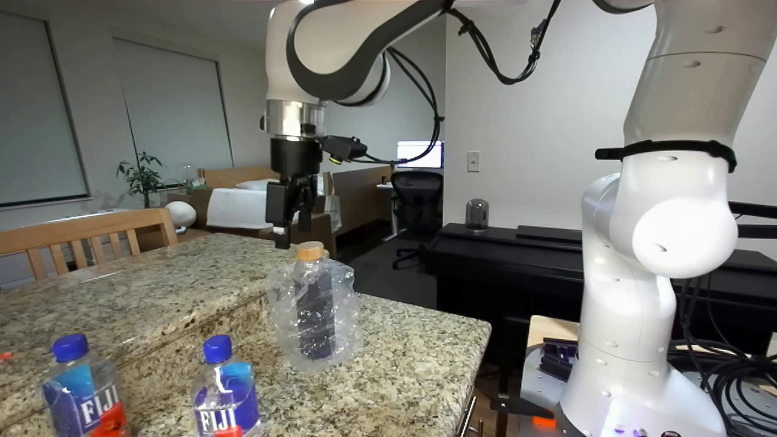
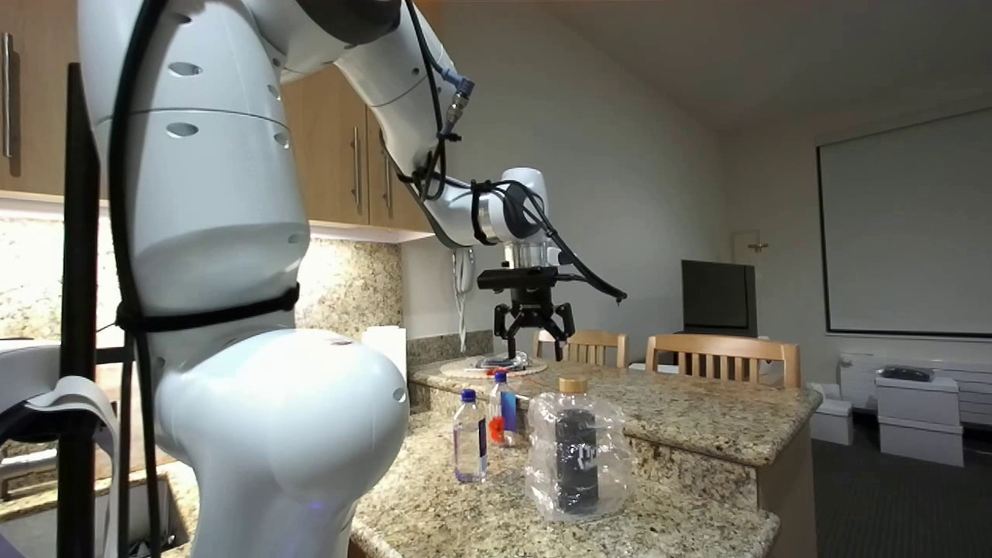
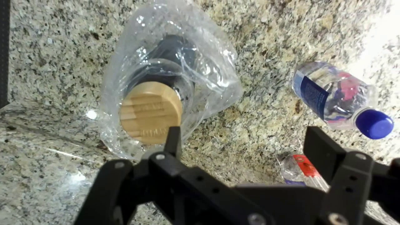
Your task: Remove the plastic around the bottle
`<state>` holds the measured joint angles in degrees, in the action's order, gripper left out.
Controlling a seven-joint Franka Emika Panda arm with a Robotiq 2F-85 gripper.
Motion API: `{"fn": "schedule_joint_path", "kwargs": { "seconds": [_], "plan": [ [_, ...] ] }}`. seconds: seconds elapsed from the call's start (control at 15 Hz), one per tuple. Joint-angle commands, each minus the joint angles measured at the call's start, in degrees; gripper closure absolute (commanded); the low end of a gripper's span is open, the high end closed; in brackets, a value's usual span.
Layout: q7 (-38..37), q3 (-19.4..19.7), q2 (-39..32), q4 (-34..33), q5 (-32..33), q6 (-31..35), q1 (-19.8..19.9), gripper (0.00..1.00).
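The dark bottle [image 1: 315, 312] stands upright on the granite counter, its wooden top [image 3: 150, 112] sticking out of the plastic. Clear, crinkled plastic [image 2: 616, 457] surrounds its body loosely, wider than the bottle; glints show on the film [image 3: 215, 75] in the wrist view. My gripper [image 1: 294, 233] points down, higher than the wooden top and off to one side of it. Its jaws are wide apart with nothing between them. In the wrist view the left finger [image 3: 173, 137] overlaps the edge of the wooden top; contact does not show in either exterior view.
Two clear water bottles with blue caps, a nearer one [image 1: 226, 388] and another [image 1: 88, 388], share the lower counter [image 1: 419, 346]. A raised granite ledge [image 1: 182, 267] runs behind them. Wooden chairs [image 2: 721, 356] stand beyond the ledge. The counter's edge lies near the wrapped bottle.
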<state>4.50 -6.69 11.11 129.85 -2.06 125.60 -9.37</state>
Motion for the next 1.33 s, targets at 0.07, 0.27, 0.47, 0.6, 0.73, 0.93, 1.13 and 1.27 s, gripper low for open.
{"fn": "schedule_joint_path", "kwargs": {
  "seconds": [0.07,0.27,0.47,0.6,0.73,0.93,1.13,1.27],
  "plan": [
    [4.72,0.52,-0.8,0.22,-3.84,-2.79,-0.25,0.0],
    [5.88,0.41,-1.44,0.31,-4.99,-3.97,-0.19,0.0],
    [6.67,0.04,-1.98,0.24,-5.04,-4.66,-0.33,0.0],
    [7.29,-0.2,-2.38,0.03,-5.13,-5.26,-0.6,0.0],
    [7.75,-0.35,-2.64,0.03,-5.3,-5.78,-1.0,0.0],
    [7.86,-0.52,-2.78,0.07,-4.93,-6.37,-1.26,0.0],
    [7.34,-0.54,-3.02,0.62,-4.15,-6.0,-1.08,0.0],
    [6.99,-0.68,-3.39,0.93,-3.42,-5.44,-1.01,0.0]
  ]
}}
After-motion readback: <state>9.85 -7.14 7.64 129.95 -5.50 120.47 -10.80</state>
